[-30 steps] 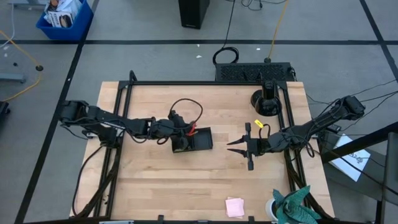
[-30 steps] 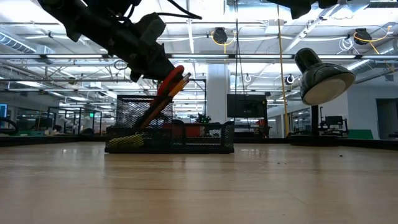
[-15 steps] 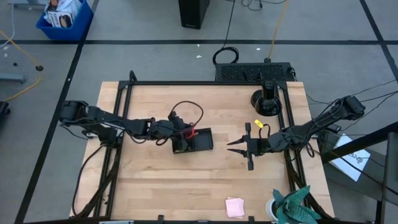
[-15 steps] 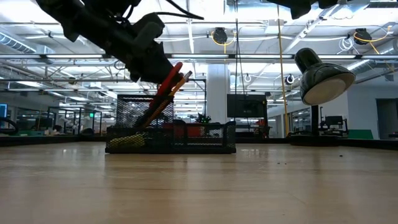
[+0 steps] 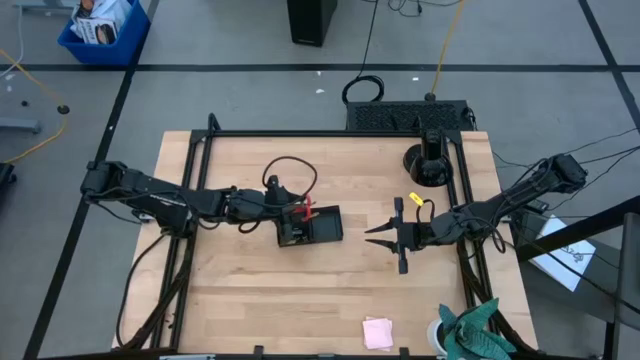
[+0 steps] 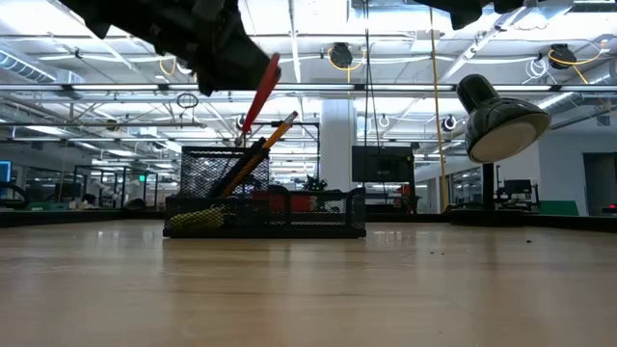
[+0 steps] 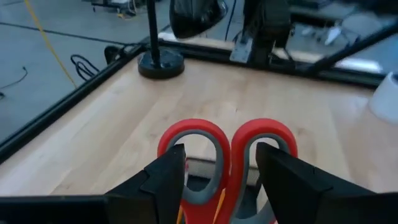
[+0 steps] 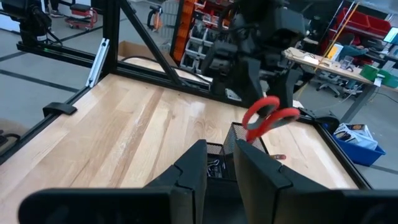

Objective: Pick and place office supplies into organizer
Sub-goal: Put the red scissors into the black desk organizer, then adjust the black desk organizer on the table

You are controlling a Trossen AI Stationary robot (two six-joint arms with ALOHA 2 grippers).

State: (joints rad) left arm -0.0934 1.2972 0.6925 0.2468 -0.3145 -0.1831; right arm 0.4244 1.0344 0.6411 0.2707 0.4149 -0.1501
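The left gripper [image 5: 283,200] is seen in the high view at the left end of the organizer [image 5: 312,226], a black mesh tray set near the middle of the wooden table [image 5: 240,290]. In the left wrist view its two dark fingers [image 7: 166,177] are spread apart, one on either side of the red handles of the scissors [image 7: 227,155], gripping them. In the low view the scissors [image 6: 258,92] are seen held up tilted by the left gripper at the tall left compartment of the organizer [image 6: 265,214], handles up, beside an orange pencil [image 6: 272,135] leaning the same way. A yellowish item is seen lying low in the left of the tray, though what it is cannot be told. The right gripper [image 5: 385,236] is held above the table to the right of the organizer, well apart from it; in the right wrist view its fingers [image 8: 193,171] stand nearly together with a narrow gap between them, and nothing is seen held. A pink sticky-note pad [image 5: 377,332] lies near the table's front edge, with a teal plant [image 5: 472,330] at the front right corner. A round black stand base [image 5: 427,163] is placed at the back right.
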